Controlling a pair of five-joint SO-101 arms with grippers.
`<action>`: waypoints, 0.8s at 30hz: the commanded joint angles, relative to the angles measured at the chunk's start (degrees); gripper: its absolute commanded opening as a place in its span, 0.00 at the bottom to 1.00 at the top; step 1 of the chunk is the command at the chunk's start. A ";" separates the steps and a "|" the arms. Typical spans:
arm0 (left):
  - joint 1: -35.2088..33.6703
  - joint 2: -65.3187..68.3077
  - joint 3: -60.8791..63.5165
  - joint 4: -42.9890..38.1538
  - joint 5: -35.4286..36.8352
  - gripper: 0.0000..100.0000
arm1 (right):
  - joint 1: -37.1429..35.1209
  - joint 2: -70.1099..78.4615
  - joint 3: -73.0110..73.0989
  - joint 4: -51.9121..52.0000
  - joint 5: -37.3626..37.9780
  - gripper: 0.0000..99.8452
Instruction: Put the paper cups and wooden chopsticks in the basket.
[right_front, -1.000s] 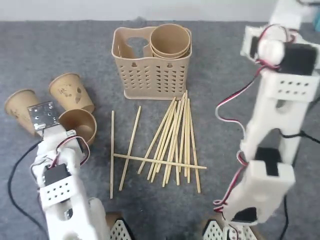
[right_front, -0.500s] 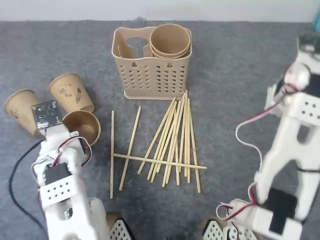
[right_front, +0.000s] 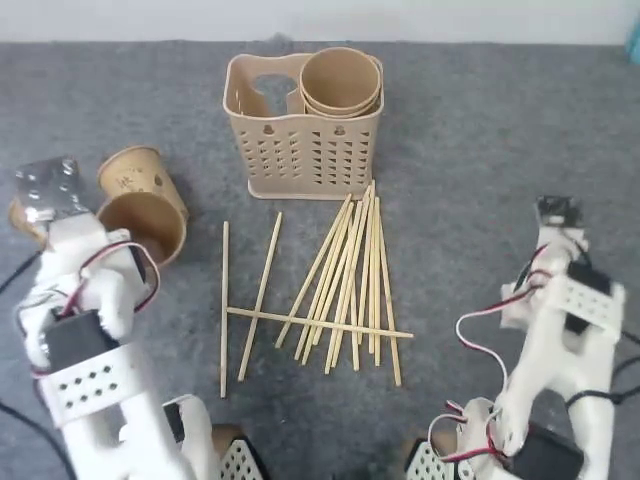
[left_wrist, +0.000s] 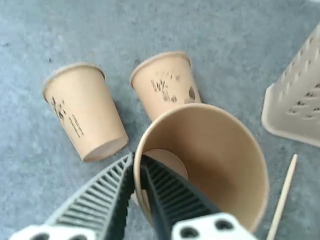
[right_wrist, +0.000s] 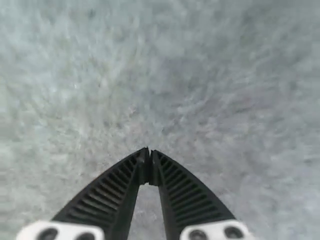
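Observation:
My left gripper (left_wrist: 138, 167) is shut on the rim of a brown paper cup (left_wrist: 210, 160), which hangs tilted with its mouth towards the camera; from above the cup (right_front: 140, 225) sits at the left of the carpet. Two more paper cups (left_wrist: 82, 117) (left_wrist: 167, 85) lie on their sides just beyond it. The beige basket (right_front: 300, 150) stands at the back centre with stacked cups (right_front: 340, 80) in its right half. Several wooden chopsticks (right_front: 345, 280) lie fanned out in front of it. My right gripper (right_wrist: 149, 160) is shut on nothing, low over bare carpet at the right.
Grey carpet covers the table. The right arm (right_front: 565, 300) is folded up at the near right, well away from the chopsticks. A corner of the basket (left_wrist: 300, 100) and one chopstick (left_wrist: 282, 197) lie close beside the held cup.
The left arm has drawn the held cup up and to the left, away from the chopsticks. The right arm has folded down from the back right to the near right.

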 joint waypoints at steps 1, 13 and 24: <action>2.11 -1.41 -9.80 3.43 1.93 0.01 | 0.40 -3.12 4.75 -6.64 0.35 0.01; 18.64 19.60 -35.47 8.97 16.26 0.01 | 0.48 -4.26 7.91 -9.63 0.26 0.01; 32.70 48.97 -78.64 15.03 16.97 0.01 | 0.40 -3.82 8.00 -9.63 0.26 0.01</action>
